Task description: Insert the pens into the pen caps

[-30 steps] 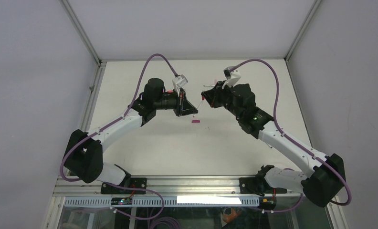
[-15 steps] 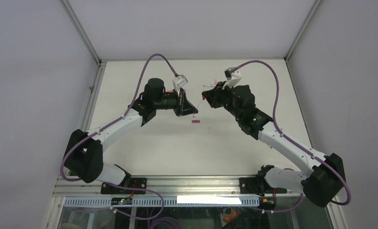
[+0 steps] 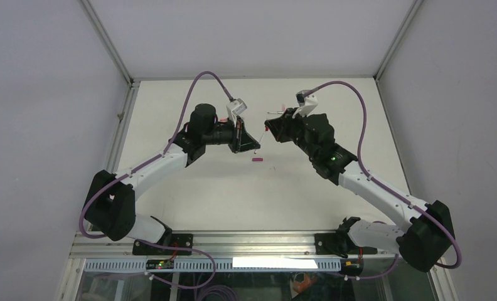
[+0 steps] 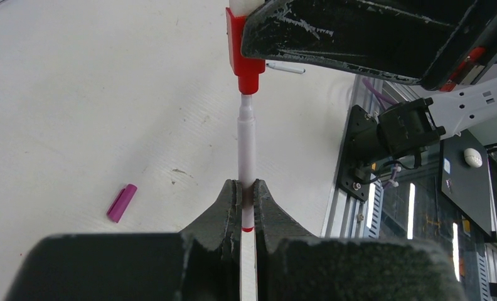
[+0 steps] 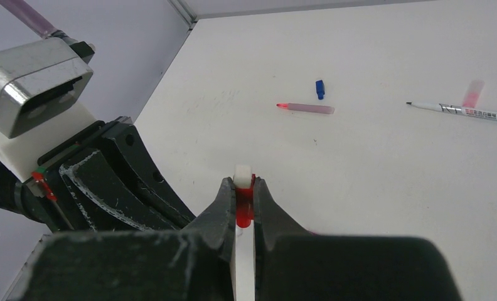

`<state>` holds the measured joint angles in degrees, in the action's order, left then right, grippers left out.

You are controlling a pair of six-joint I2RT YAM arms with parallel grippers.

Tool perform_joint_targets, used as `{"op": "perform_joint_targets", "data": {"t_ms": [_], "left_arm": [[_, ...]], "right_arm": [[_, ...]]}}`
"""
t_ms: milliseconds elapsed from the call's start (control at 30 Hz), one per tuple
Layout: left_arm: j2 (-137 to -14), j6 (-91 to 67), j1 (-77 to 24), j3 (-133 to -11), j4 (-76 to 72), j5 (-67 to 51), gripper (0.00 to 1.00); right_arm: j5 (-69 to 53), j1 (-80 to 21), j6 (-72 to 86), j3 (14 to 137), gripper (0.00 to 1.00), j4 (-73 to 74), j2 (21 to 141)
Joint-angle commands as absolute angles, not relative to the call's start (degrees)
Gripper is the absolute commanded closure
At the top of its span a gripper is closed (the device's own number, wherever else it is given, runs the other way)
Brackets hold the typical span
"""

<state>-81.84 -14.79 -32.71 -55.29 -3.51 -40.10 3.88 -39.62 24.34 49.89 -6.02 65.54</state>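
Note:
My left gripper [image 4: 246,187] is shut on a thin white pen [image 4: 246,147] with a red band at its rear end. The pen's narrow tip meets the mouth of a red cap [image 4: 245,53]. My right gripper [image 5: 243,185] is shut on that red cap [image 5: 244,210], just above the left gripper. In the top view the left gripper [image 3: 256,149] and the right gripper [image 3: 268,127] face each other above mid-table. A magenta cap [image 4: 121,202] lies on the table below them. A blue cap [image 5: 320,89], a pink pen [image 5: 305,108], a pale pink cap [image 5: 472,93] and a white pen [image 5: 465,111] lie further back.
The left arm's wrist camera [image 5: 32,75] and black fingers [image 5: 133,182] sit close beside my right gripper. The table's metal frame rail [image 4: 359,144] runs along the near edge. White enclosure walls [image 3: 58,94] bound the table.
The right arm has hardly moved. Both grippers stay shut, and the pen and red cap stay close together.

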Motion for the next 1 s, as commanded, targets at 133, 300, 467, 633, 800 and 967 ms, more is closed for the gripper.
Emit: {"op": "perform_joint_targets", "data": {"t_ms": [133,300,467,633,800,967], "left_arm": [[-78.34,-15.48,-32.97,-54.74,-11.0,-36.66,1.0],[-77.95,-15.21,-32.79,-54.82,-10.88,-36.58,1.0],[-77.21,-14.99,-32.78,-54.41,-10.81,-36.06,1.0],[-76.14,-14.53,-32.78,-53.92,-11.16,-34.08,1.0],[-76.11,-14.64,-32.78,-54.27,-13.46,-31.2,1.0],[-78.11,-15.38,-32.78,-56.54,-16.26,-32.16,1.0]], "right_arm": [[2.72,-41.66,26.06,48.55,1.0,-6.26,64.16],[2.85,-42.09,26.09,48.13,1.0,-6.16,64.16],[3.41,-42.36,26.14,47.43,1.0,-6.24,63.99],[3.4,-42.58,26.65,47.07,1.0,-6.23,64.07],[4.74,-43.04,28.06,46.11,1.0,-6.81,63.95],[5.54,-43.47,30.13,44.79,1.0,-8.32,64.1]]}}
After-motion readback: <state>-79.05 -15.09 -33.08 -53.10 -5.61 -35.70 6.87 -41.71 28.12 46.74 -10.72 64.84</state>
